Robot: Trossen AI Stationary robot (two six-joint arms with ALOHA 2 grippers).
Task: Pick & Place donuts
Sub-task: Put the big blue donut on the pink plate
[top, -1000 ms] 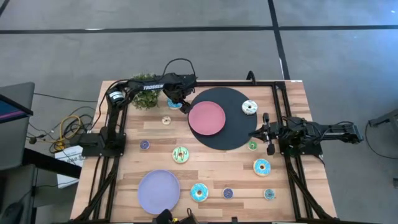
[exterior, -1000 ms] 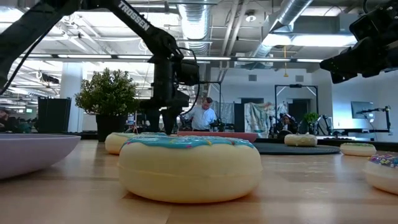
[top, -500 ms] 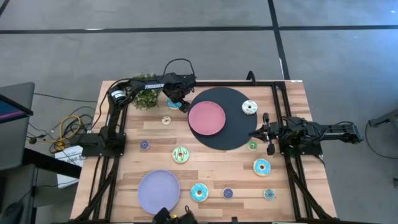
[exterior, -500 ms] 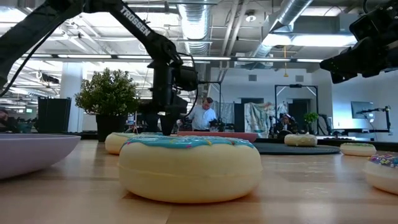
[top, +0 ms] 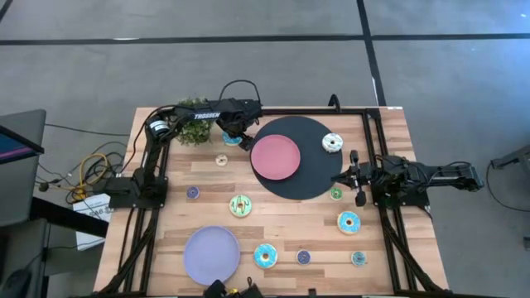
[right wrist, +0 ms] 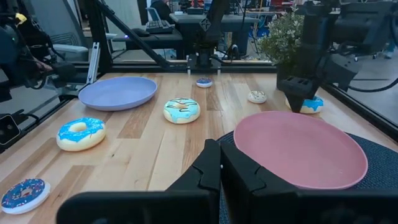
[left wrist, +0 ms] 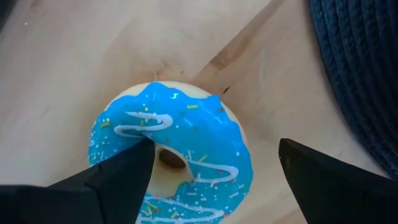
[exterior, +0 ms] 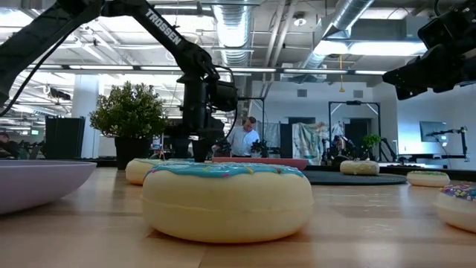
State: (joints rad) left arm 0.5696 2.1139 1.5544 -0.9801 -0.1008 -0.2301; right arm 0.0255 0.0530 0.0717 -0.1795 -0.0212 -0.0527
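In the lower middle of the high view, the wooden table carries a dark round mat with a pink plate on it and a lavender plate near the front edge. A potted plant stands at the back, partly hidden by the left arm. The left gripper is down over a blue-iced donut just beside the mat, fingers spread, one tip over the hole and the other clear of the rim (the donut's near edge is cut off in the wrist view). The right gripper waits at the mat's right edge, fingers pressed together. Other donuts lie scattered: a white one on the mat, a green one mid-table; the coin-sized ones are hard to make out.
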